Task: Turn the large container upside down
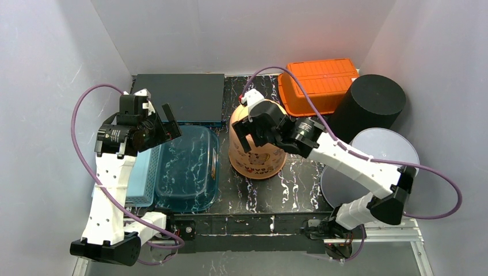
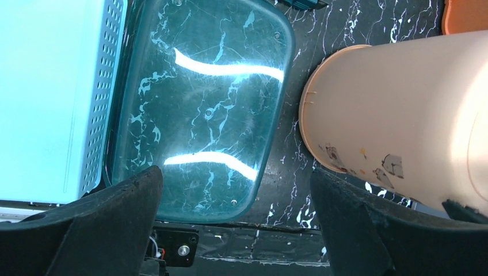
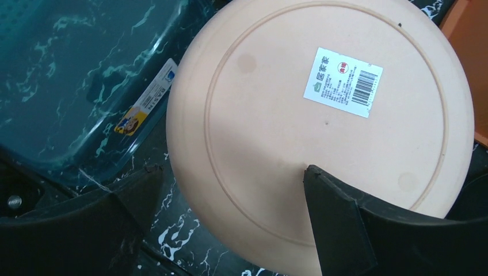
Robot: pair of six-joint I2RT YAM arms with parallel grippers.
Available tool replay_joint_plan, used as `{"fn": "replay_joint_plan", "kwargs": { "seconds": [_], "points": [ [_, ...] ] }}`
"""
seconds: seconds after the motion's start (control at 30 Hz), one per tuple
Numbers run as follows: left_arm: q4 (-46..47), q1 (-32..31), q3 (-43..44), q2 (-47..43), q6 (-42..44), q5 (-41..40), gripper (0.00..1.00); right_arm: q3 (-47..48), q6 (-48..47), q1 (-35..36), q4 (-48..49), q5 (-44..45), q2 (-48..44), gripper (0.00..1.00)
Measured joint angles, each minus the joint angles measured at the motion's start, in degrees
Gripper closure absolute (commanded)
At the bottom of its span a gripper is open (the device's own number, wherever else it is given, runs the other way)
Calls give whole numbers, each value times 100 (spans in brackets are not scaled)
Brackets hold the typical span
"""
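Note:
The large container is a peach bucket (image 1: pixel 257 160) (image 2: pixel 397 109) standing mouth down on the black marbled table, its flat base with a white barcode sticker (image 3: pixel 343 82) facing up. My right gripper (image 1: pixel 244 133) (image 3: pixel 230 172) hovers just above that base (image 3: pixel 322 132), open, with one finger over the base's rim and the other over the table beside it. My left gripper (image 1: pixel 171 123) (image 2: pixel 237 172) hangs open over a clear teal tub (image 1: pixel 187 167) (image 2: pixel 201 103), to the left of the bucket, holding nothing.
A light blue perforated basket (image 1: pixel 144 172) (image 2: pixel 46 98) lies left of the teal tub. A dark flat box (image 1: pixel 184 95) sits at the back left, an orange crate (image 1: pixel 322 80) at the back right, with a black cylinder (image 1: pixel 371 103) and a grey round lid (image 1: pixel 380 149) on the right.

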Motion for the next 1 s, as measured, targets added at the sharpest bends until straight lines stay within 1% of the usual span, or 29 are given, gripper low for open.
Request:
{"fn": "replay_joint_plan", "kwargs": {
  "seconds": [0.07,0.2,0.6,0.73,0.83,0.93,1.0],
  "points": [
    [2,0,0,37,0,20,2,-269,-50,85,133,-13,-243,1],
    [13,0,-2,59,0,103,2,-431,-26,111,208,-33,-415,1],
    [52,0,-79,22,0,249,2,46,15,109,-315,-142,-232,1],
    [59,0,-79,0,0,247,2,195,24,111,-356,160,-229,1],
    [90,0,-79,-33,9,247,2,404,20,85,-356,619,-229,1],
    [94,0,-79,-66,31,197,2,608,13,-166,-278,885,-245,1],
    [90,0,-72,-83,35,164,2,664,20,-590,-188,846,-280,1]
  ]
}}
